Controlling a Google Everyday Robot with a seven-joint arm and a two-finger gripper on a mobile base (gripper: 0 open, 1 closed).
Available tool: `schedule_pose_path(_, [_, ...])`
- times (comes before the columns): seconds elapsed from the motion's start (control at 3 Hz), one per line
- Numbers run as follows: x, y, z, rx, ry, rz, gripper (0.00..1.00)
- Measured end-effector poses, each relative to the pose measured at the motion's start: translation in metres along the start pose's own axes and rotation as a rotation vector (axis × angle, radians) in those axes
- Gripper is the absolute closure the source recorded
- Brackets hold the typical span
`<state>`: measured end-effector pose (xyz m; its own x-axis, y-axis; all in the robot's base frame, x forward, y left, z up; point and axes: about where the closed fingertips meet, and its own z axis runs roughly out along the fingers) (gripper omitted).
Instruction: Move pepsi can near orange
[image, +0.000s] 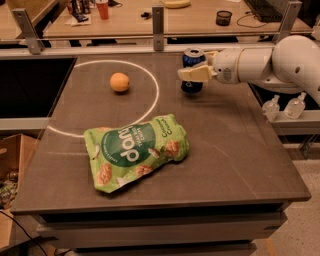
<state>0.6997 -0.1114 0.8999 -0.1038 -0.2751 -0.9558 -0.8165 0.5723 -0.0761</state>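
The pepsi can (192, 86) is dark blue with a silver top and is held upright just above the back right of the dark table (240, 150). My gripper (190, 71) reaches in from the right and is shut on the can's middle. One cream finger (194, 75) crosses the front of the can and the other is hidden behind it. The orange (119, 82) lies to the can's left, inside a white circle (156, 90) painted on the table, about two can-widths of bare table away from the can.
A big green snack bag (135, 152) lies flat in the middle front of the table. Two small clear bottles (285, 106) stand on a ledge off the right edge. A metal rail (158, 22) runs behind the table.
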Motion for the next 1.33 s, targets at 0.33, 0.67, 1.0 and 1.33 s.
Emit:
schedule_pose_path(0.33, [-0.027,0.006,0.011,-0.054,-0.025,0.046,1.0])
schedule_pose_path(0.67, [-0.069,0.037,0.046,-0.111,-0.037,-0.01,1.0])
schedule_pose_path(1.0, [-0.069,0.037,0.048,-0.109,-0.039,-0.011,1.0])
schedule_pose_path(1.33, [-0.065,0.045,0.058,-0.125,-0.014,-0.023,1.0])
